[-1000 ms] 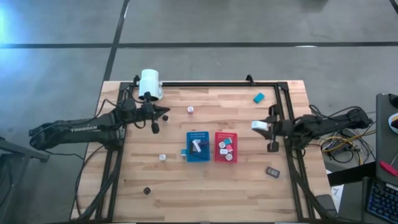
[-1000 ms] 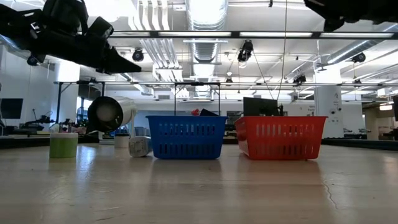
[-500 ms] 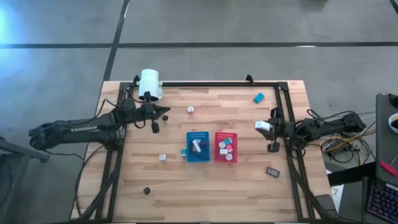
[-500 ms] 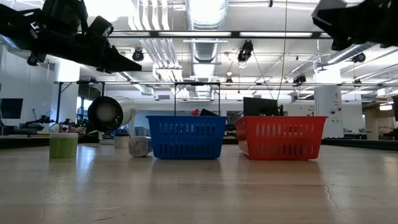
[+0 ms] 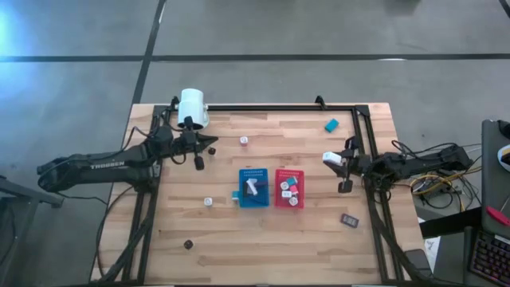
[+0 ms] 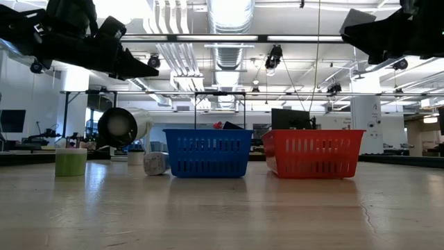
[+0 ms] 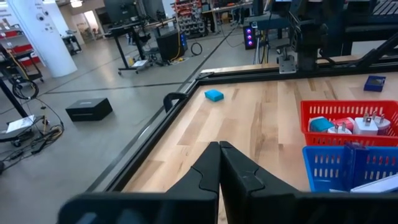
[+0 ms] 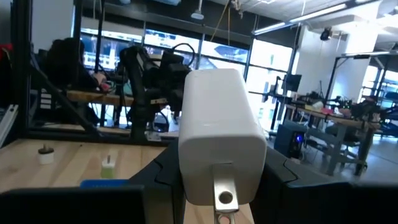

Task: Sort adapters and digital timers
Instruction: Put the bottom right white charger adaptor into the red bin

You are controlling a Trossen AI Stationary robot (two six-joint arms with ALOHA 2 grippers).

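We see the right gripper [image 5: 335,159] at the centre right of the high view, its jaws clamped on a chunky white cube-shaped adapter [image 8: 217,143] with a metal prong. The right wrist view shows the block pinched between the dark fingers [image 8: 283,180], prong pointing toward the camera. It is carried high, clear of the wooden table [image 5: 263,239], which we judge leaves room to pass over a basket wall before release.

The red slotted plastic basket [image 5: 289,188] sits at the middle of the frame, just right of the blue slotted plastic basket [image 5: 253,188]; the two are side by side, nearly touching. The red one already holds small white cubes, so we judge the held adapter belongs there.

The left gripper [image 5: 198,165] waits at the upper left of the high view with its jaws pressed shut on nothing, as the left wrist view confirms.

Loose pieces remain: a teal flat timer [image 5: 331,124] at the upper right, a dark grey flat timer [image 5: 349,219] at the lower right, a small white cube [image 5: 244,140] above the baskets, another [image 5: 208,202] left of the blue one, and a small dark piece [image 5: 189,244] at the lower left. A large white cylinder [image 5: 192,107] lies at the top left edge.
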